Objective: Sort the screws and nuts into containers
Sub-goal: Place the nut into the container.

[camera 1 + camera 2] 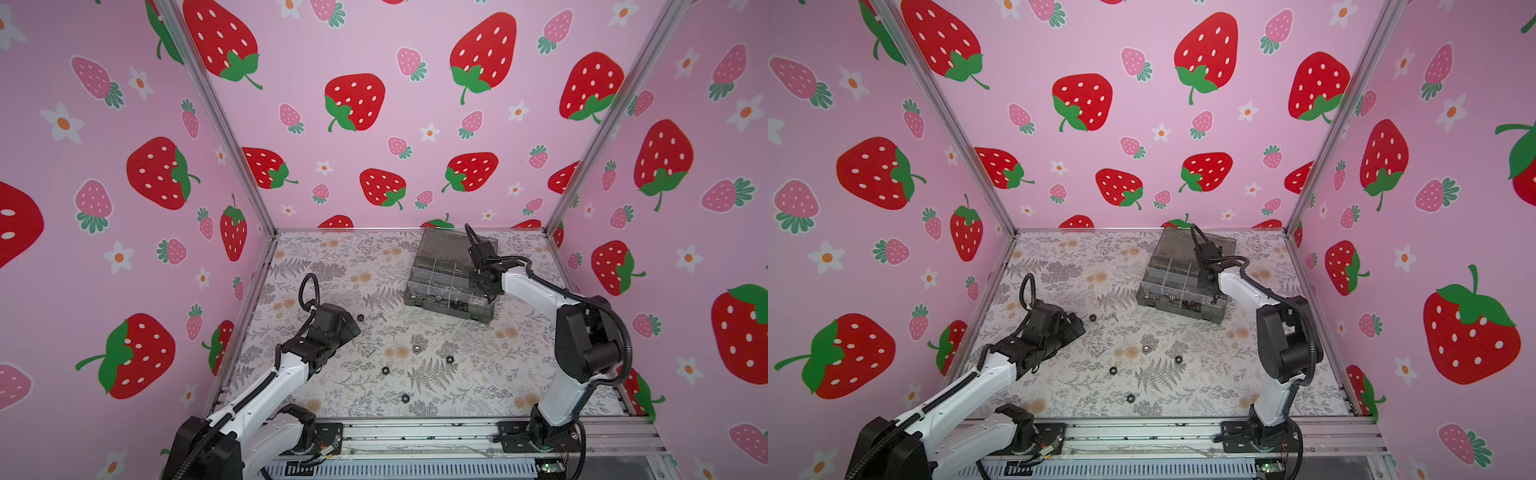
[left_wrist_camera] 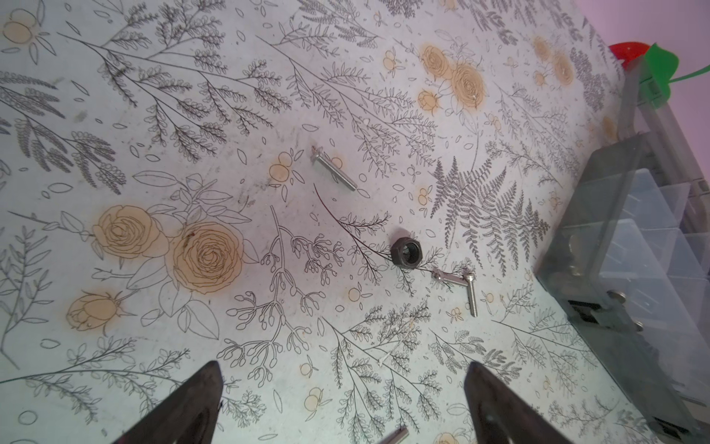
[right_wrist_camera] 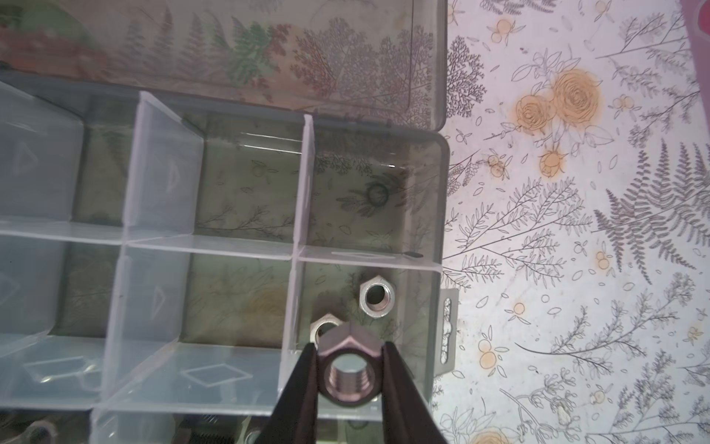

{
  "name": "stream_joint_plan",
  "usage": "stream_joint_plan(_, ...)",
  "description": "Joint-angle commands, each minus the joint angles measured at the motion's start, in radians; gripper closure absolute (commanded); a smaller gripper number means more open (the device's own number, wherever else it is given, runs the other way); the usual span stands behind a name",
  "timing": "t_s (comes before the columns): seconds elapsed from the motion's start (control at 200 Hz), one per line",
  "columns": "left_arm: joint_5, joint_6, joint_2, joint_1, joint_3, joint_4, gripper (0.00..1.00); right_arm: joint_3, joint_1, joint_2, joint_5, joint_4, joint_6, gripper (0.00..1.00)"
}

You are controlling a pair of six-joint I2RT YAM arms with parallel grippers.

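Grip matters most here: your right hand is clenched on a silver hex nut, its fingertips pressing two opposite flats and the bore facing the wrist camera. It hangs over the near edge of the right-end compartment of the box's middle row, where two more hex nuts lie. Treat it as small, hard, smooth metal. It is stiff and not fragile, but slippery, and it may bounce off a divider, so I'd let it go low inside that compartment.

Your left hand is released, jaws wide, above the bench. A black nut and silver screws lie just ahead of it. Take the black nut across its flats; lying flat, it offers little height. The screws are thin and will likely roll, so pinch each across the shank, midway. More black nuts lie loose toward the bench's front, well apart from the box.
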State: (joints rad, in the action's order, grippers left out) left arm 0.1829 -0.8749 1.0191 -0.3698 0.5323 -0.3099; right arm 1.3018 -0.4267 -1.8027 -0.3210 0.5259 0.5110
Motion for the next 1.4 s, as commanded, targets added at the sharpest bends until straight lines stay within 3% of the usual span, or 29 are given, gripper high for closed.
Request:
stream_joint_plan(0.0, 0.016, 0.008, 0.004, 0.008, 0.034, 0.005, 0.01, 0.008, 0.030, -0.035, 0.026, -0.022, -0.022, 0.99)
stream_joint_plan(0.075, 0.015, 0.010, 0.009, 0.011, 0.038, 0.002, 0.01, 0.008, 0.039, -0.052, 0.035, -0.027, -0.029, 0.94)
stream_joint_plan(0.285, 0.015, 0.010, 0.014, 0.013, 0.041, 0.007, 0.01, 0.008, 0.049, -0.048, 0.043, -0.035, -0.038, 0.66)
stream_joint_plan(0.425, 0.015, 0.010, 0.013, 0.014, 0.040, 0.008, 0.01, 0.013, 0.051, -0.026, 0.041, -0.024, -0.045, 0.57)
stream_joint_plan(0.7, 0.010, 0.009, 0.014, 0.015, 0.039, 0.012, 0.01, -0.014, 0.044, 0.084, 0.090, -0.031, -0.045, 0.55)
stream_joint_plan(0.89, 0.006, 0.009, 0.018, 0.015, 0.037, 0.020, 0.01, -0.058, -0.016, 0.183, 0.115, -0.027, -0.027, 0.55)
stream_joint_plan(1.131, 0.004, 0.018, 0.006, 0.017, 0.039, 0.009, 0.01, -0.124, -0.188, 0.246, 0.115, -0.010, 0.035, 0.55)
stream_joint_plan(1.396, 0.027, 0.017, -0.060, 0.020, 0.013, -0.024, 0.01, -0.130, -0.424, 0.174, 0.140, 0.011, 0.122, 0.55)
